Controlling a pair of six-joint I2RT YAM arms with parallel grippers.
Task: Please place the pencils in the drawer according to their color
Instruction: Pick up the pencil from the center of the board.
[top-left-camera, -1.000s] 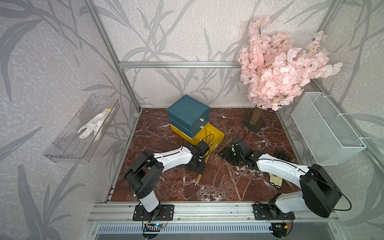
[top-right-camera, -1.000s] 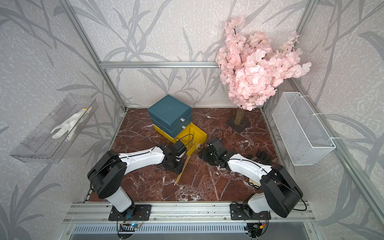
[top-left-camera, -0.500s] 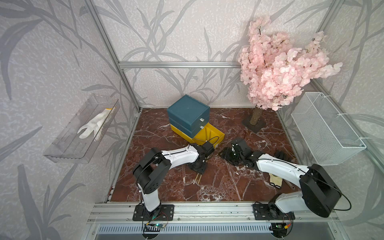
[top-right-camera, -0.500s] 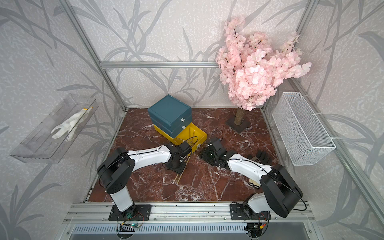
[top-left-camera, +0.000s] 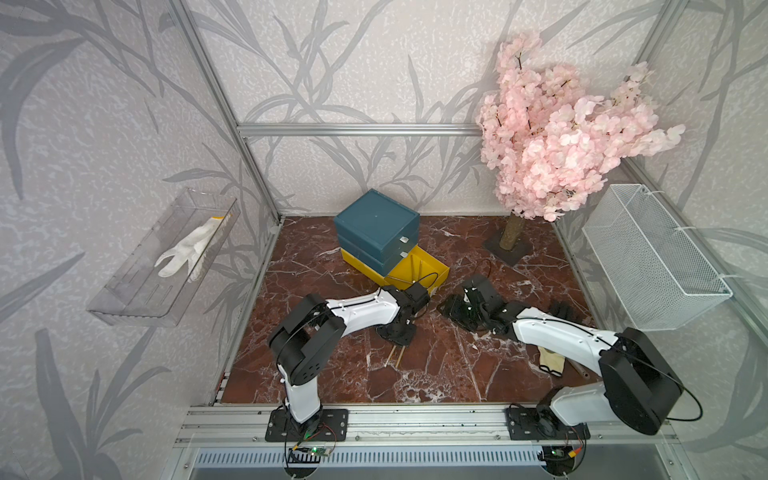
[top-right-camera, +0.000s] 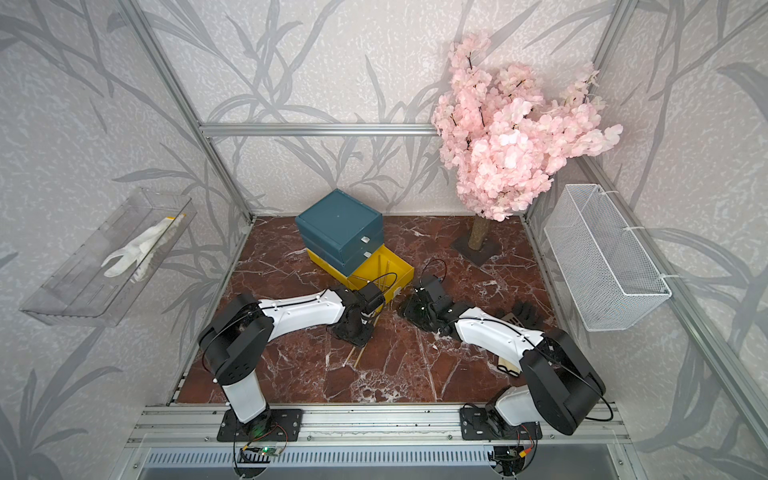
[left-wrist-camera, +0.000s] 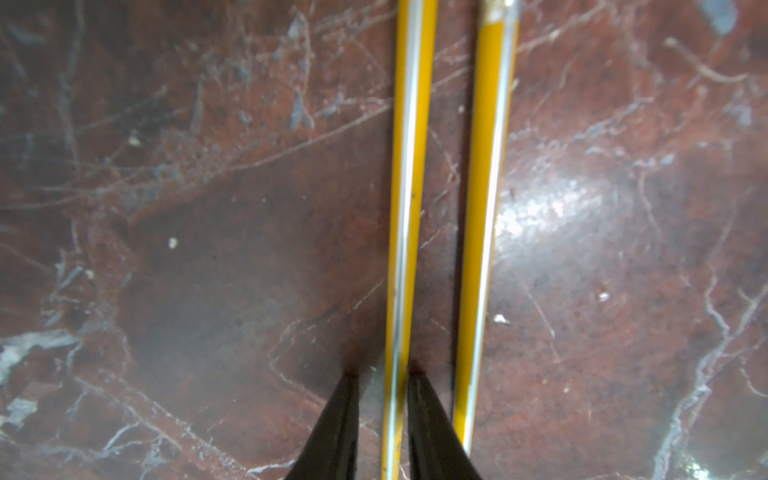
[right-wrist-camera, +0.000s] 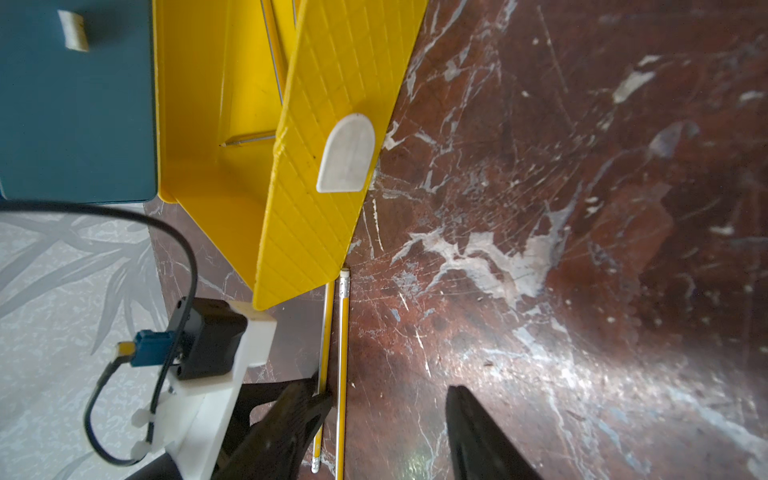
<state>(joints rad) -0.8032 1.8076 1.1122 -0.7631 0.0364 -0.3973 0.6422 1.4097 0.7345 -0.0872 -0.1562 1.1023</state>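
Two yellow pencils (left-wrist-camera: 401, 208) flat on the red marble floor (left-wrist-camera: 187, 249), parallel and just apart, one eraser end just beside the front corner of the pulled-out yellow tier (right-wrist-camera: 324, 124). Inside that tier, a few more pencils (right-wrist-camera: 272, 54). Above it, pushed in, the two teal tiers of the drawer (top-left-camera: 376, 232).

Probably light, stiff, thin and glossy: apt to roll on polished stone, and to pivot or slide out if pinched at one end. Best taken across the shaft near its middle, one at a time, clear of the neighbour.

Left gripper (left-wrist-camera: 382, 374) down at the floor, fingers astride one pencil, the other pencil just outside. Seems to touch the shaft with one finger, with a sliver of gap at the other; cannot tell whether clamped yet. Left arm stretched low across the floor in both top views, wrist turned straight down.

Right gripper (right-wrist-camera: 388, 395) spread wide, holding nothing, low near the tier's front, arm reaching forward from its base.
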